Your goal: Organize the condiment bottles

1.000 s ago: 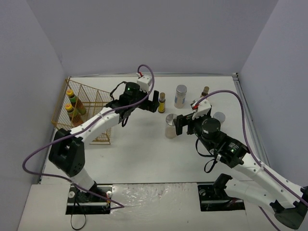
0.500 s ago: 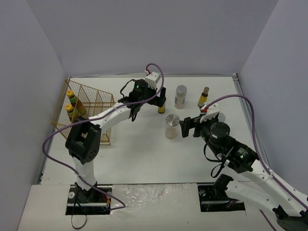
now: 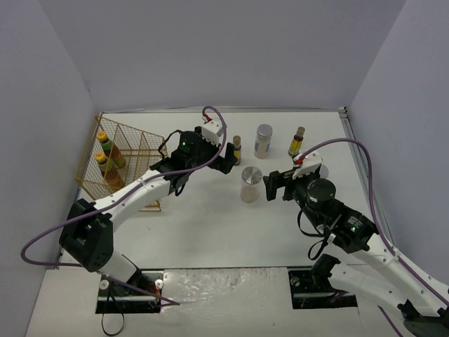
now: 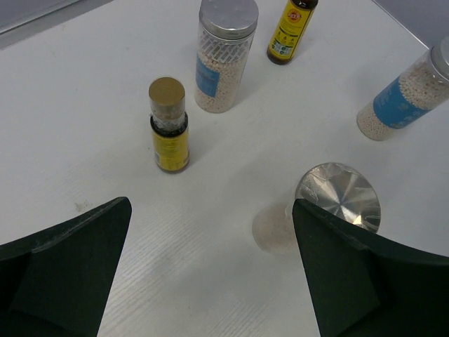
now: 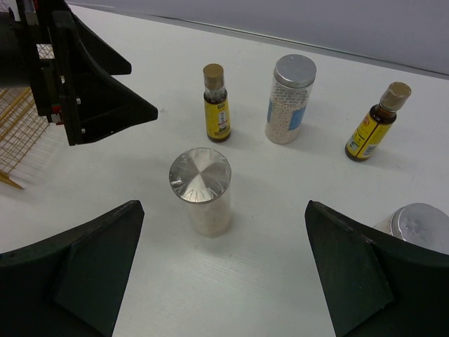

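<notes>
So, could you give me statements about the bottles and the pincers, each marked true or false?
Both sauce bottles stand inside the gold wire rack. True.
The left pincer grips a slim dark bottle. False: the left pincer is open and empty; the slim dark bottle stands free before it.
Three silver-lidded jars are outside the rack. True.
The right pincer is shut on a jar. False: the right pincer is open, the nearest jar standing free before it.

Gold wire rack (image 3: 137, 130) at white table's (image 3: 210, 232) left edge
</notes>
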You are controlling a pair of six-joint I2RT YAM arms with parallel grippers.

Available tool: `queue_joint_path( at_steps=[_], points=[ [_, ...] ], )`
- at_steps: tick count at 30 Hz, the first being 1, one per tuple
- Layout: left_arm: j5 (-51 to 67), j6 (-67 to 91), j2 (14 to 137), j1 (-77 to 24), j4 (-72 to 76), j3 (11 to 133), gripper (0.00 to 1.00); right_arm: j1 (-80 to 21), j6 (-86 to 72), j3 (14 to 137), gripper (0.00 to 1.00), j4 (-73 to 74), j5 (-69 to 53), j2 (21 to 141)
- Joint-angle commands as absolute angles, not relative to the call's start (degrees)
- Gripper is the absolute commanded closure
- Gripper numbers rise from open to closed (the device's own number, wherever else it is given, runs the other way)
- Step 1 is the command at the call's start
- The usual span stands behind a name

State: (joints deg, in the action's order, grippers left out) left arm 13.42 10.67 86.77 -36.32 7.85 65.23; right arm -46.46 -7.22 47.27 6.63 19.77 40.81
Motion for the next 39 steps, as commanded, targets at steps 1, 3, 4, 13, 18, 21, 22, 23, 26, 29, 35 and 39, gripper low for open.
queue_joint_path(
  at_steps=[1,3,4,13,18,21,22,23,26,29,35,39],
  points=[
    [12.5,10.12,89.76,-36.3,13.06,70.4,0.03,-46.05,-7.24,48.97,0.04,3.6,20.99,41.5],
    [11.68,10.27,92.58,-36.22,13.51,73.4,0.03,-46.05,-7.3,49.2,0.04,3.6,20.84,41.08],
    [11.22,10.13,93.8,-36.21,13.34,74.75,0.03,-46.05,-7.3,49.18,0.04,3.6,20.75,40.78],
    [7.15,9.76,104.94,-36.21,13.24,85.75,0.07,-46.05,-7.85,48.81,0.04,3.84,19.92,39.34],
    [4.21,9.47,109.1,-36.15,12.22,89.13,0.11,-46.12,-7.91,48.89,0.04,4.16,20.01,38.87],
    [4.09,9.58,111.17,-36.12,11.97,90.29,0.19,-46.07,-7.82,48.93,0.04,4.37,20.04,38.67],
    [4.13,9.88,111.63,-36.18,11.77,90.53,0.2,-46.05,-7.82,49.02,0.04,4.45,20.1,38.73],
    [4.19,10.13,112.03,-36.15,11.69,90.73,0.22,-46.05,-7.82,49.04,0.04,4.54,20.13,38.7],
    [4.48,10.96,112.92,-36.12,12.8,90.79,0.33,-46.05,-7.74,49.13,0.04,4.57,20.3,38.59],
    [5.32,11.05,112.39,-36.12,14.59,90.13,0.53,-46.05,-7.65,49.07,0.04,4.7,20.3,38.52],
    [4.78,9.84,108.22,-36.04,16.49,85.65,0.95,-46.05,-7.65,48.81,0.04,4.57,20.24,38.74],
    [1.99,10.34,100.97,-35.8,14.23,81.34,1.0,-46.05,-7.47,49.04,0.04,4.57,19.95,39.02]
  ],
)
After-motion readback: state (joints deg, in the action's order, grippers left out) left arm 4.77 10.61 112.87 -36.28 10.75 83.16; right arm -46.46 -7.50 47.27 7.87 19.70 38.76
